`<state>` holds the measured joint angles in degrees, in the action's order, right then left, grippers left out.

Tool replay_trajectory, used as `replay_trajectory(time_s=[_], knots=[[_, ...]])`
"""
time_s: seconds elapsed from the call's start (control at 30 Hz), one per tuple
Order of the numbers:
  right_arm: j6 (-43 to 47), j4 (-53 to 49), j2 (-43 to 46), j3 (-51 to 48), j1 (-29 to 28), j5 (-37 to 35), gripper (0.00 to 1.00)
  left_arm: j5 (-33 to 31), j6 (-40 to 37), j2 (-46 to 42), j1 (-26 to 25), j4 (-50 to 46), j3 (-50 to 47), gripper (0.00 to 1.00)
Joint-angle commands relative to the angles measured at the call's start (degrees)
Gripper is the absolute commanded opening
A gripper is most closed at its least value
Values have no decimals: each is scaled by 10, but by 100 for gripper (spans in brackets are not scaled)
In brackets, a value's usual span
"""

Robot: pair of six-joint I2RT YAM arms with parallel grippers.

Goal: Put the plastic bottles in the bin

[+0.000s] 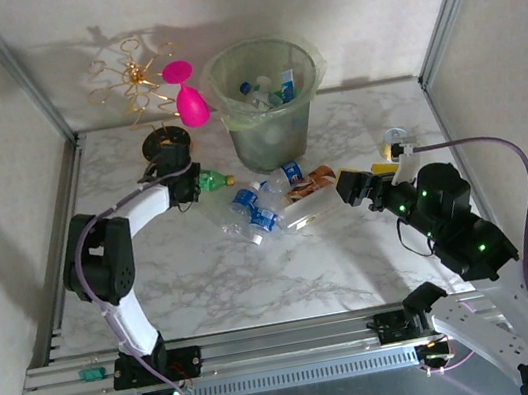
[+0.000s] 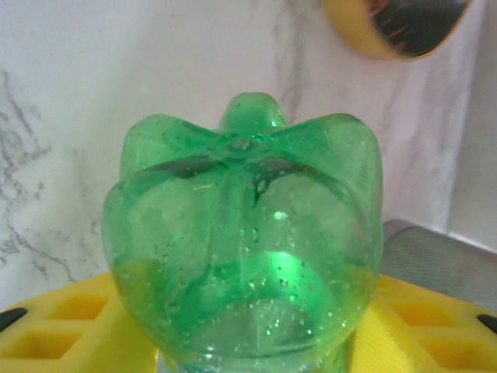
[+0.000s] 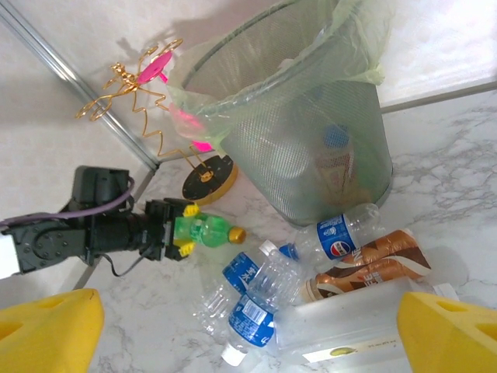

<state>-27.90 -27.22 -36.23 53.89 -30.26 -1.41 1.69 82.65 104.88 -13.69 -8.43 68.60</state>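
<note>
Grasp step: left gripper jaws clamped on green bottle; right gripper jaws wide, empty; next I must lift it clear of the rim of the bin, ahead of and above those jaws.

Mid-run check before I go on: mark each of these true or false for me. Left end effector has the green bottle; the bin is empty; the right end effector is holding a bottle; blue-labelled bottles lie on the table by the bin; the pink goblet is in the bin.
1. The left end effector is closed on the green bottle. True.
2. The bin is empty. False: some bottles already lie inside it.
3. The right end effector is holding a bottle. False: it is open and holds nothing.
4. Blue-labelled bottles lie on the table in front of the bin. True.
5. The pink goblet is in the bin. False: it stands outside, just left of it.
</note>
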Motion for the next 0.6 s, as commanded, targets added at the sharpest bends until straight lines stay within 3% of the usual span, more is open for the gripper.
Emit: replay_trajectory(time_s=[0.0,0.13,0.33,0.57], knots=[[-8,8,-3,10,-3,7,97,-43,-35,-45,10,-31,28,54],[-9,-4,-13,19,-4,12,97,-60,-70,-90,13,-47,34,55],[-4,-12,-33,24,-4,14,96,-16,-143,-173,4,-23,16,56],[0,0,-81,45,-4,31,96,9,-280,-273,-65,22,-5,54]])
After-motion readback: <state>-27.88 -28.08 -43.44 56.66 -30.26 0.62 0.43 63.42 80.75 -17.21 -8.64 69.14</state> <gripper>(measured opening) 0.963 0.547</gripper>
